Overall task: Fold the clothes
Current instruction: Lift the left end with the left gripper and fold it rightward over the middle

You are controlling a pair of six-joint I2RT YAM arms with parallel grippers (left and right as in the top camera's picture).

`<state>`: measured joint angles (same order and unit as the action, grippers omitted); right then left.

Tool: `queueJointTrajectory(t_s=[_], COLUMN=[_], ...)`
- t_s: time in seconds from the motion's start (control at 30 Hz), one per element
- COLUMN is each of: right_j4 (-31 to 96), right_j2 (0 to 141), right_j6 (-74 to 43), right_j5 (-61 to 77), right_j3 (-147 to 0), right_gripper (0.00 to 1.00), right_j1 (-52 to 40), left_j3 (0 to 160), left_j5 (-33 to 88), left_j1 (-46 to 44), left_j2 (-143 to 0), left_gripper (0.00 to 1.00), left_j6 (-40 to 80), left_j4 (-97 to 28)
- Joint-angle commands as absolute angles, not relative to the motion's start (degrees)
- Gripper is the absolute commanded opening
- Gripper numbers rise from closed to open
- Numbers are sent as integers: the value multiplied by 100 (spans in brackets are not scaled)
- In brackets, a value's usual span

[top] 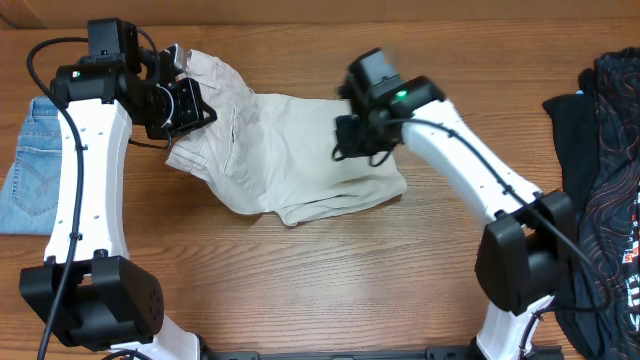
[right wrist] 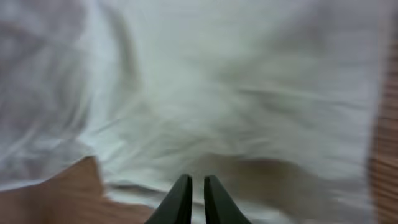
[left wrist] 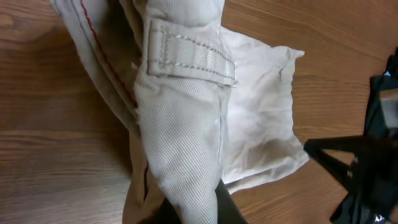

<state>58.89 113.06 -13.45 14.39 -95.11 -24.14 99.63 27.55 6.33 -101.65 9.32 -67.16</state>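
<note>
Belt loop (left wrist: 189,56) and waistband fill my left wrist view, with the left pincer (left wrist: 194,210) clamped on that raised end of the shorts (top: 290,160), whose rest lies spread on the bench (top: 330,290). I judge this end should travel across low and slow while the right pincer (right wrist: 194,186) pins the far leg. That one is narrow, with no cloth seen between its fingers, but its view is blurred. My left fingertips are buried in fabric, so I cannot count the layers held.

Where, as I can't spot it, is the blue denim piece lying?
In the overhead view the blue denim piece lies at the left edge of the table, just outside the left arm, apart from the beige shorts.
</note>
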Motion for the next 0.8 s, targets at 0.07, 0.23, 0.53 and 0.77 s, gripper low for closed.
queueJointTrajectory(t_s=[0.07,0.23,0.53,0.77], right_j4=[5837,5581,4770,4676], right_j2=[11662,11839,11966,11966], right_j6=[-1341,-1378,-1382,-1531], right_j5=[1203,1201,1256,1310], right_j3=[-8927,-8493,-7797,-7795], right_gripper=[11,11,11,11], right_j1=[-2204,-2204,-2309,-2405], left_j3=[10178,10178,10178,10173], left_j5=[2757,2482,2493,2449], left_j1=[307,-58,-751,-1466], left_j2=[-9920,-9920,-9922,-9935], left_gripper=[4,4,4,4], left_j6=[1142,1295,2027,2235], left_j4=[-6517,-6372,-6051,-5852])
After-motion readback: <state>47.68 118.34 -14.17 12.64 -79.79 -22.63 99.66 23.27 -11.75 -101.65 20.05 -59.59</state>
